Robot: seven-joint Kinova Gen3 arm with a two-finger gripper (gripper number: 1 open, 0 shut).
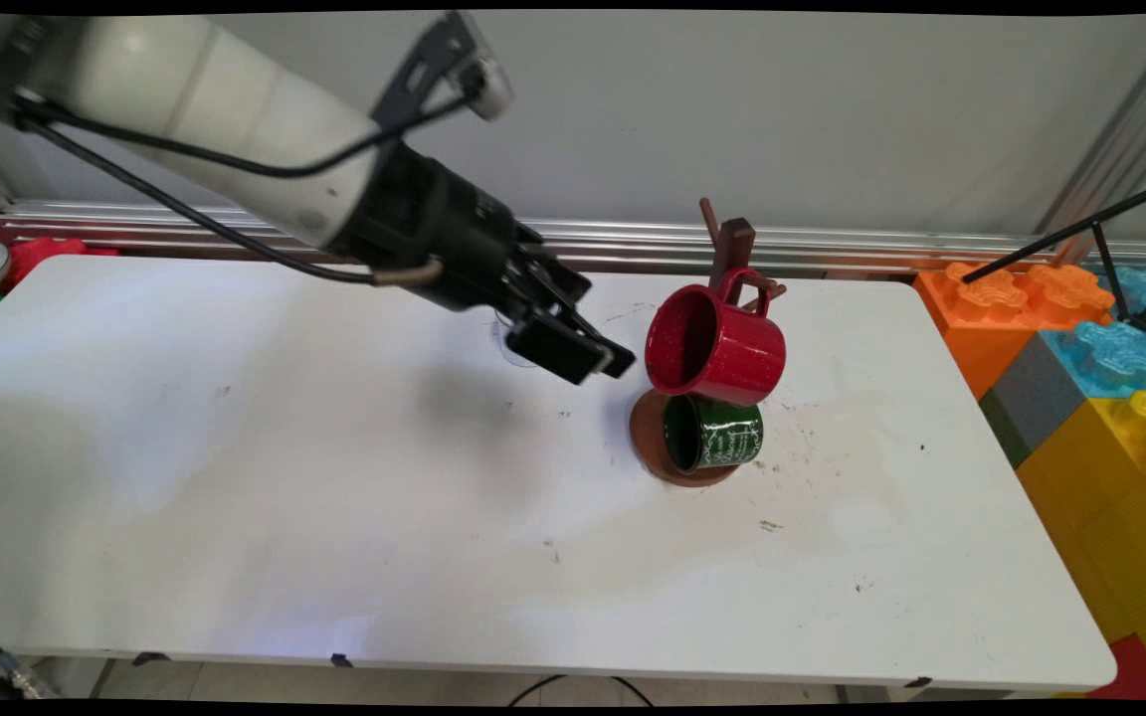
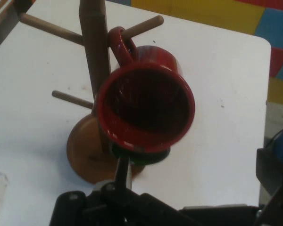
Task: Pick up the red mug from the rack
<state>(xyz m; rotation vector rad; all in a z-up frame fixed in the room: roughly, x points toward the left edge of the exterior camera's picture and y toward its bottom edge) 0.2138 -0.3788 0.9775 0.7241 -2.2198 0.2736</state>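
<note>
1. The bare front stretch of the white tabletop lies nearest the fixed camera; it carries scuffs and small dark marks, thicker around the stand's foot.
2. The gripper hangs above the tabletop, slanting down from the upper left, just beside the open mouth of the red mug and not touching it.
3. The jaws are open, though in the main view they partly overlap.
4. The red mug hangs by its handle on an upward-angled peg of the wooden mug tree, so it tips with its mouth facing the gripper; the peg's slant seems to be what keeps the handle from sliding off.
5. Directly beneath it, a green mug with white lettering lies on its side over the tree's round base, mouth toward the left. It may hang from a lower peg, but its handle is hidden.
6. The hand view looks straight into the red mug, with the post just to its left and two bare pegs beyond.
7. Large coloured blocks stand off the table's right end.
</note>
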